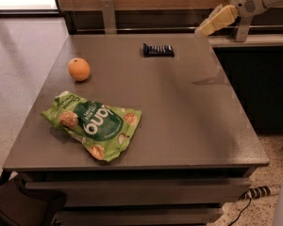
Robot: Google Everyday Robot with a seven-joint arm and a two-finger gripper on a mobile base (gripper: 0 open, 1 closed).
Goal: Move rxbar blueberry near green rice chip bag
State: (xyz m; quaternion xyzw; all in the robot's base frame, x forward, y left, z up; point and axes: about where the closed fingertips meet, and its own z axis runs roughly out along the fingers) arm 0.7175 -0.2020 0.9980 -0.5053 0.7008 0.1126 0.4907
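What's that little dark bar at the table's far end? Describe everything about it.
The rxbar blueberry is a small, flat, rectangular bar in a dark navy wrapper with faint pale print. It lies flat near the far edge of the grey table, untouched. The end effector hovers up to its right, well apart.

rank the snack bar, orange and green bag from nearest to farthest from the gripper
Gripper hovers at the back right corner.
1. snack bar, back centre
2. orange, left side
3. green bag, front left, barely farther
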